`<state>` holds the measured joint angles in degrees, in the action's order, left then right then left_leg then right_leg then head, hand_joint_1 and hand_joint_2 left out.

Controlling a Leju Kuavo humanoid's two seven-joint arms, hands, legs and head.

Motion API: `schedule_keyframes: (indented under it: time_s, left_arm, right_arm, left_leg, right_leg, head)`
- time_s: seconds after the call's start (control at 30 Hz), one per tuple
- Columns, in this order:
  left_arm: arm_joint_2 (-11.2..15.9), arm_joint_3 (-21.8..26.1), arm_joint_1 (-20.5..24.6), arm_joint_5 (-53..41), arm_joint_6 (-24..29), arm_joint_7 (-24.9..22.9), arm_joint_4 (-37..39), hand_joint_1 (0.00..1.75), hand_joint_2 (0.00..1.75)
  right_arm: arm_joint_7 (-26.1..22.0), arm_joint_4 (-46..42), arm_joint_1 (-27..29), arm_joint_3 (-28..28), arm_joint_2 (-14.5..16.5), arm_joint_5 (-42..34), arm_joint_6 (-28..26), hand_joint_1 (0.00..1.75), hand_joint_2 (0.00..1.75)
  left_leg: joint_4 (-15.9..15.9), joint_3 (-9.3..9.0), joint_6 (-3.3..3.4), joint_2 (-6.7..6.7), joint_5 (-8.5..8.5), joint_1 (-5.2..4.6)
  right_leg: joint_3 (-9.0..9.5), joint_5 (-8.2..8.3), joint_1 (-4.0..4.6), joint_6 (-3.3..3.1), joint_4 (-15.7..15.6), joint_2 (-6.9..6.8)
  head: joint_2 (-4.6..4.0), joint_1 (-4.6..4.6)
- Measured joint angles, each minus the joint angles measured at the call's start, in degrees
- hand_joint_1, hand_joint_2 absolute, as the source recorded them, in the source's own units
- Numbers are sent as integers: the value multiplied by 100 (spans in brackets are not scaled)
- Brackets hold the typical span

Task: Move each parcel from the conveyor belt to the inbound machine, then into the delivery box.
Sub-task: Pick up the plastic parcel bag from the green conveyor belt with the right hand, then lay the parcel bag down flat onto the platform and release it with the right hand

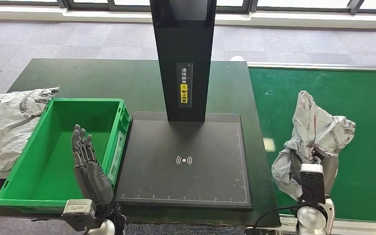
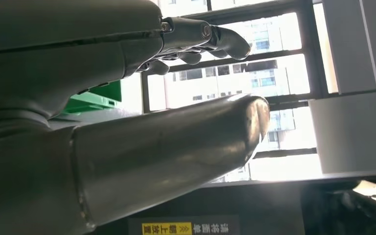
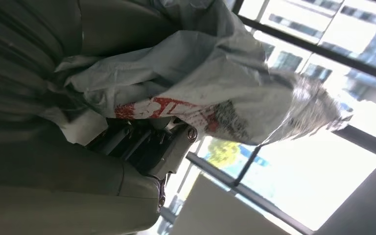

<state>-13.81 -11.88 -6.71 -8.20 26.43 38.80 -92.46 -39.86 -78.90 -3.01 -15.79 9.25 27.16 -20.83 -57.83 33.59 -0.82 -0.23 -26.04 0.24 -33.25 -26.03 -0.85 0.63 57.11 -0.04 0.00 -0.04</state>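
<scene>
Crumpling in the right robot hand [image 1: 318, 161], a grey parcel [image 1: 316, 129].

Parcel-sorting station: green conveyor belt [image 1: 367, 98], scanner platform [image 1: 186, 161], crate [image 1: 54, 161].

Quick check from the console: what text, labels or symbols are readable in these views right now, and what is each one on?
"请将面单" in white, running down the black post of the inbound machine.
"朝上放置" on the yellow label below it, with a small sign above that is too small to read.
A wireless-wave symbol on the scan plate, no words.
Red and black print on the grey parcel in the right hand: too crumpled to read.
</scene>
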Motion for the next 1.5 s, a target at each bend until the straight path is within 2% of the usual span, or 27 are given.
schedule_keyframes:
  time_s: [0.17, 0.33, 0.43, 0.57, 0.7, 0.93, 1.07, 1.2, 1.37, 1.5]
  left_arm:
    - [-17, -11, 290, 7, -154, 0, 280, 0, 0]
    - [-19, -13, 361, 8, -175, 0, 421, 0, 0]
    - [-24, -48, 485, 38, -189, 0, 532, 0, 0]
    - [-24, -146, 583, 75, -160, -1, 633, 0, 0]
    - [-24, -193, 594, 80, -114, -8, 667, 0, 0]
    - [-24, -253, 605, -3, -77, -22, 667, 0, 0]
    - [-24, -258, 606, -20, -64, -31, 657, 0, 0]
    - [-24, -263, 601, -21, 4, -40, 600, 0, 0]
    - [-24, -264, 598, -19, 95, -51, 571, 0, 0]
    - [-24, -267, 598, -17, 131, -54, 571, 0, 0]
  right_arm:
    - [-40, -674, 181, 1303, 131, -68, 277, 175, 175]
    - [-34, -923, 202, 1850, 170, -179, 353, 175, 175]
    - [-13, -757, -20, 2337, 283, -198, 739, 175, 175]
    - [115, 110, -525, 3122, 562, -284, 976, 175, 175]
    - [202, 988, -789, 3317, 717, -365, 1005, 175, 175]
    - [431, 1844, -950, 3300, 770, -215, 1037, 174, 175]
    - [526, 2213, -1060, 3230, 799, -162, 1024, 0, 175]
    - [570, 2729, -1217, 3082, 836, -27, 816, 0, 175]
    - [289, 3137, -1307, 2887, 883, -282, 1280, 0, 175]
    - [169, 3255, -1325, 2793, 910, -313, 1376, 0, 175]
  left_leg:
    - [0, -10, -8, 20, 5, 3]
    - [0, -5, -9, 14, 7, 5]
    - [1, 0, -10, 33, 7, 5]
    - [1, -8, -18, 42, 13, 10]
    - [1, -4, -22, 26, 17, 15]
    - [1, -2, -22, 26, 15, 14]
    - [1, -1, -23, 27, 15, 14]
    - [1, -2, -23, 27, 16, 15]
    - [1, -2, -23, 27, 16, 15]
    - [1, -1, -23, 27, 16, 15]
  right_leg:
    - [-4, 2, 2, -3, 1, 17]
    - [-1, 2, 3, -3, 4, 12]
    - [-10, 8, 3, -9, 5, 26]
    - [-15, 13, 10, -18, 5, 31]
    - [-11, 13, 15, -19, 7, 21]
    - [-14, 13, 13, -19, 5, 23]
    - [-16, 13, 14, -19, 5, 24]
    - [-16, 13, 15, -19, 6, 24]
    - [-16, 13, 15, -19, 6, 24]
    - [-16, 13, 14, -19, 6, 24]
  head:
    - [0, 0]
    - [0, 1]
    - [0, 1]
    - [0, 0]
    - [0, 0]
    - [0, 0]
    - [0, 0]
    - [0, 0]
    - [0, 0]
    - [0, 0]
